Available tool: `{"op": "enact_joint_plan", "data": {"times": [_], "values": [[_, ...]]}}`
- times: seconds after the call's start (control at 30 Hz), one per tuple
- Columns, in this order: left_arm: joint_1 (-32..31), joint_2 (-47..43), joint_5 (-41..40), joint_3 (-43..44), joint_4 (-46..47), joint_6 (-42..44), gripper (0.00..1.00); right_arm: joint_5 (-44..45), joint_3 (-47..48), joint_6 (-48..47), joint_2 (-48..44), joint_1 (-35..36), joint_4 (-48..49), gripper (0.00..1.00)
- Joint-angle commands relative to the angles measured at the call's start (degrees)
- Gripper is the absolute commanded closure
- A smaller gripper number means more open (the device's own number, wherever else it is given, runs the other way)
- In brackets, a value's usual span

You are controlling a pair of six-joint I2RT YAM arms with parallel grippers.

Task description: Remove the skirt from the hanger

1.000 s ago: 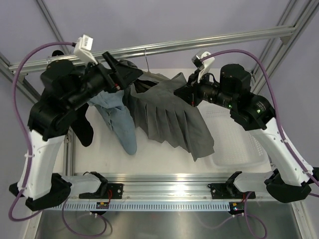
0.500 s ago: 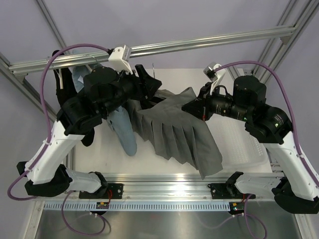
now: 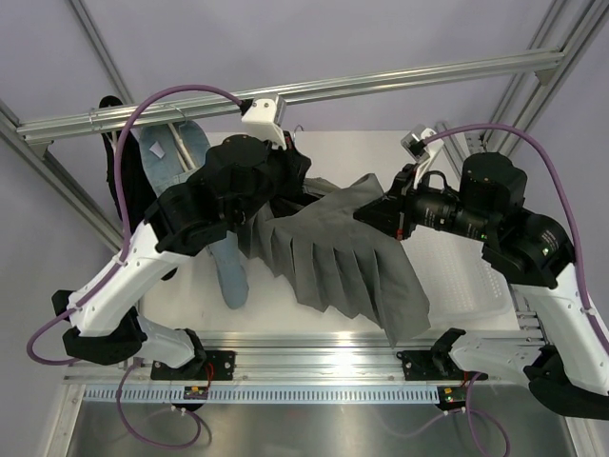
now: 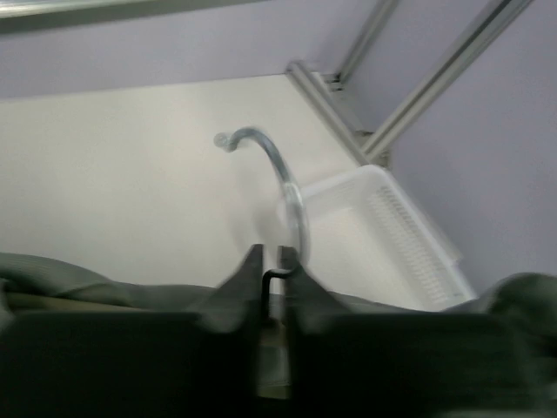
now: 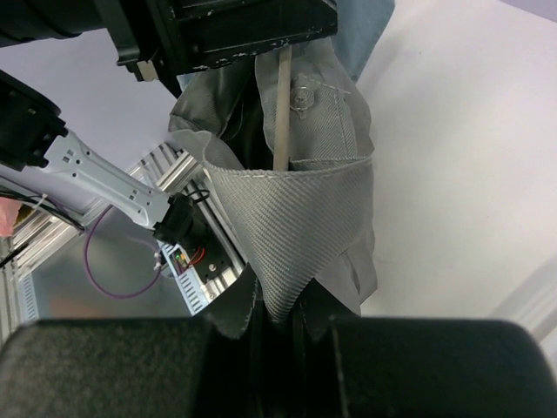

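Left gripper point(image 4: 270, 259) is closed nearly fully on the hook stem of the hanger point(image 4: 294, 205). Right gripper point(image 5: 280, 324) is clamped on a fold of the skirt point(image 3: 333, 257). Skirt is held spread mid-scene between the grippers, on the hanger.

Arms: two, the left arm point(image 3: 143, 257) and the right arm point(image 3: 533, 257), one on each side.
Tools: two, the left tool point(image 4: 271, 261) and the right tool point(image 5: 277, 309), one per arm.
Wrist cameras: two, one point(image 3: 265, 112) on the left arm and one point(image 3: 419, 141) on the right, both in white housings.
Skirt point(image 3: 333, 257): one, dark grey and pleated.
Hangers point(image 5: 281, 104): three in sight, the skirt's grey-taupe.
Jeans point(image 3: 231, 276): one pair, light blue.
Black garment point(image 3: 133, 190): one, at the far left.
Garments in all: three.
Basket point(image 3: 452, 281): one, white, at the right.
Rail point(image 3: 381, 84): one, running across overhead.
Surface point(image 3: 276, 309): one, white.
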Motion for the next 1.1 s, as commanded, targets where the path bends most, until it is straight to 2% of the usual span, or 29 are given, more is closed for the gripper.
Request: {"op": "enact_joint_plan", "data": {"times": [0.0, 0.07, 0.1, 0.13, 0.17, 0.43, 0.63, 0.73, 0.8, 0.9, 0.97, 1.0, 1.07], "values": [[-0.4, 0.2, -3.9, 1.3, 0.6, 1.0, 1.0, -2.6, 1.7, 1.3, -2.1, 0.6, 5.1, 1.0], [-0.5, 0.6, -4.5, 2.3, -0.2, 1.1, 1.0, -1.6, 1.8, 2.3, -3.0, 0.5, 5.2, 0.99], [-0.9, 0.7, -5.2, 2.6, -0.9, 1.2, 1.0, -1.0, 1.8, 2.7, -3.2, 0.6, 5.0, 0.54], [-1.0, 0.7, -6.0, 3.1, -1.2, 1.6, 1.0, 0.4, 1.9, 3.2, -3.7, 0.6, 4.6, 0.19], [-1.1, 0.7, -6.4, 3.5, -1.6, 2.2, 1.0, 0.9, 1.9, 3.6, -4.5, 0.5, 3.6, 0.01], [-1.2, 2.0, -7.8, 8.8, -2.8, 5.1, 1.0, 0.5, 0.2, 0.7, -9.0, 0.5, -6.0, 0.01], [-1.5, 3.0, -7.2, 9.3, -2.0, 4.0, 1.0, -0.6, -5.2, 0.5, -8.9, 0.5, -6.8, 0.01], [-2.0, 3.8, -7.4, 9.9, -1.7, 3.8, 1.0, -0.8, -7.6, 0.6, -8.8, 0.5, -7.0, 0.07], [-2.2, 4.2, -7.6, 11.1, -2.2, 4.2, 1.0, -0.3, -8.3, 0.7, -8.9, 0.5, -7.3, 0.18], [-2.2, 4.9, -8.2, 12.8, -3.0, 5.0, 1.0, -0.2, -8.9, 1.0, -10.0, 0.5, -8.1, 0.29], [-2.2, 5.5, -8.5, 13.6, -3.6, 5.4, 1.0, 0.3, -9.2, 1.3, -11.1, 0.6, -8.4, 0.32], [-2.2, 5.6, -8.6, 14.0, -3.8, 5.5, 1.0, 0.9, -9.1, 1.3, -11.4, 0.5, -8.9, 0.37], [-2.2, 5.7, -8.7, 14.3, -3.9, 5.6, 1.0, 1.2, -8.8, 1.0, -11.7, 0.5, -11.0, 0.39]]}}
